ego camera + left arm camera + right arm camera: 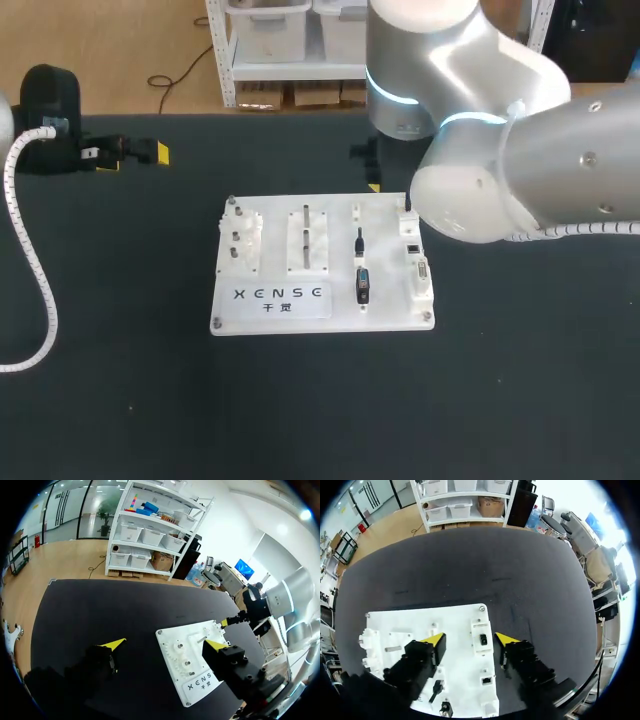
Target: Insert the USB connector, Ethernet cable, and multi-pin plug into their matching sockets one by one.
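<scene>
right tool (469, 640) spread over board (420, 622) socket edge | left tool (166, 643) spread, off board

A connector board (275, 255) is sitting in the middle of the desk (520, 400), a rear plug (359, 240) and a front plug (362, 285) lying on it, just left of the socket strip (418, 272) along its right edge.

— Where is the left arm (48, 105) sitting?
— It is sitting far back on the left, its jaws standing wide apart and gripping nothing (yellow fingertips (114, 644) well separated).
— And the right arm (520, 150)?
— It is hanging in from the right, its jaws pointing downward, likewise standing parted and holding nothing.
</scene>
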Tool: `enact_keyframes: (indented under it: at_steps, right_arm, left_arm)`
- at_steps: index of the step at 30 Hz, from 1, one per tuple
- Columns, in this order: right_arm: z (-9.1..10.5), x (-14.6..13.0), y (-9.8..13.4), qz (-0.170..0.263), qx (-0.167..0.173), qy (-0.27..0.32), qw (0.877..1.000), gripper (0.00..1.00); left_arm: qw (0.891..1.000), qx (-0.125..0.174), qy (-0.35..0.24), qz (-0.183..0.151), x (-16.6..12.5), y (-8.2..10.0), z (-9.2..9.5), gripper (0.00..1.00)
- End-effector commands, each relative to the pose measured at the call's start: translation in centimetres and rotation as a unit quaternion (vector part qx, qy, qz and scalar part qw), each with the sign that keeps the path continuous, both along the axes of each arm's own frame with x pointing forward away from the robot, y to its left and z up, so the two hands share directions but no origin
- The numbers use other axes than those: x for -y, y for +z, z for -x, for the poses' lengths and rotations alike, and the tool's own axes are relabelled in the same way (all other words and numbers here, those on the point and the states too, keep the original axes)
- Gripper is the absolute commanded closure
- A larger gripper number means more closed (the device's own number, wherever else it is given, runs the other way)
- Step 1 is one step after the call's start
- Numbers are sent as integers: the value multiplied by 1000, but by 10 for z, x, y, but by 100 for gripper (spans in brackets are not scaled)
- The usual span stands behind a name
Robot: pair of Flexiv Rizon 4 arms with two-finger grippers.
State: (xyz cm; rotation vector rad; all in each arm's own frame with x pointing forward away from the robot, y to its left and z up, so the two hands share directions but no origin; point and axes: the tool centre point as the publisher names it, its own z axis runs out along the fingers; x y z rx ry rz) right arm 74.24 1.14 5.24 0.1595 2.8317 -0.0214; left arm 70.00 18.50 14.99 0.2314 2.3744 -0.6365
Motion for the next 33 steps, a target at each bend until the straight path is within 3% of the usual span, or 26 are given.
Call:
enact_keyframes:
  at_steps: [1,6,13,18,20,22,26,29,33]
  right_arm:
    - [23,-6,21,-6,9,2,1000,0]
    - [48,-24,22,-20,-24,10,999,0]
    - [76,-50,4,-34,-63,21,997,0]
    - [79,-62,-9,-35,-76,26,996,0]
    - [78,-62,-12,-35,-76,26,996,5]
    - [77,-61,-17,-38,-78,21,996,2]
    - [76,-58,-23,-43,-89,13,995,9]
    - [77,-55,-26,-45,-93,11,995,8]
    - [81,-55,-28,-48,-96,17,994,21]
  left_arm:
    - [1000,0,0,0,0,0,0,0]
    - [1000,0,0,0,0,0,0,0]
    - [1000,0,0,0,0,0,0,0]
    - [1000,0,0,0,0,0,0,0]
    - [1000,0,0,0,0,0,0,0]
    - [1000,0,0,0,0,0,0,0]
    - [1000,0,0,0,0,0,0,0]
    - [1000,0,0,0,0,0,0,0]
    - [1000,0,0,0,0,0,0,0]
